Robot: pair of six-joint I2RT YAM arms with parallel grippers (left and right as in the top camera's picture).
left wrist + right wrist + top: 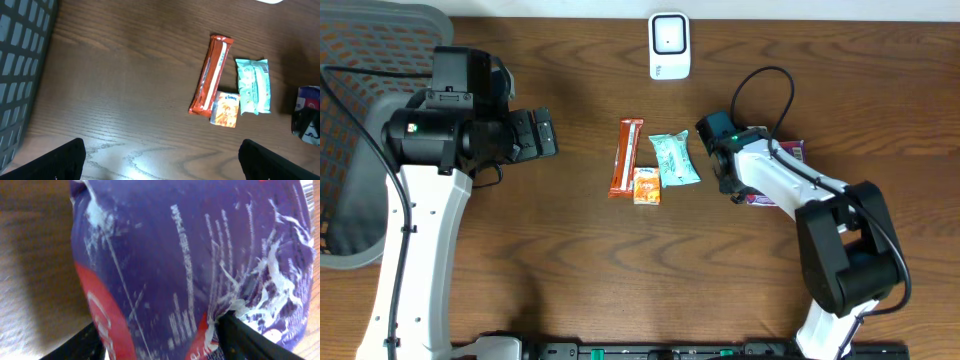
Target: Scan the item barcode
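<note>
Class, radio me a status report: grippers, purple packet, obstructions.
Left gripper open, empty. Right gripper around purple packet, grip unconfirmed. Scanner at far edge, no items between.

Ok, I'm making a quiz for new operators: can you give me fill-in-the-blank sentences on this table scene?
1. The crinkled foil packet at the right gripper is ____.
2. The left gripper hangs with jaws ____.
3. The long red-orange bar, small orange sachet and mint-green pouch lie ____ the two arms.
Missing words: purple; open; between.
</note>
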